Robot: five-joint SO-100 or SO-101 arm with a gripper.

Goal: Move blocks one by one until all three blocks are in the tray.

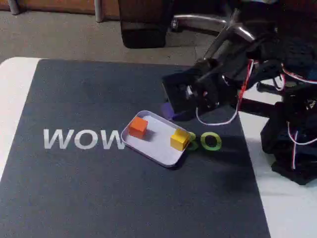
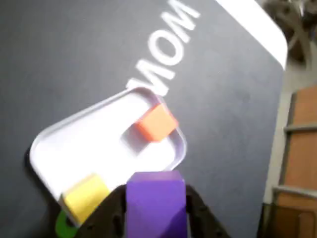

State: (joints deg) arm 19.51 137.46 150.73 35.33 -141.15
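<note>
The pale tray [image 1: 159,148] lies mid-mat with the orange block [image 1: 138,127] at its left end and the yellow block [image 1: 179,140] at its right end. In the wrist view the same tray [image 2: 74,144] holds the orange block [image 2: 157,123] and the yellow block [image 2: 85,196]. My gripper [image 2: 156,208] is shut on the purple block [image 2: 156,201], which hangs above the tray's edge. From the fixed view the purple block [image 1: 168,111] peeks out under the gripper [image 1: 174,110], just behind the tray's far rim.
A dark mat [image 1: 99,188] with white "WOW" lettering [image 1: 84,139] and green rings [image 1: 210,142] covers the white table. The arm's base [image 1: 294,144] stands at the right. A chair base [image 1: 218,25] sits beyond the table.
</note>
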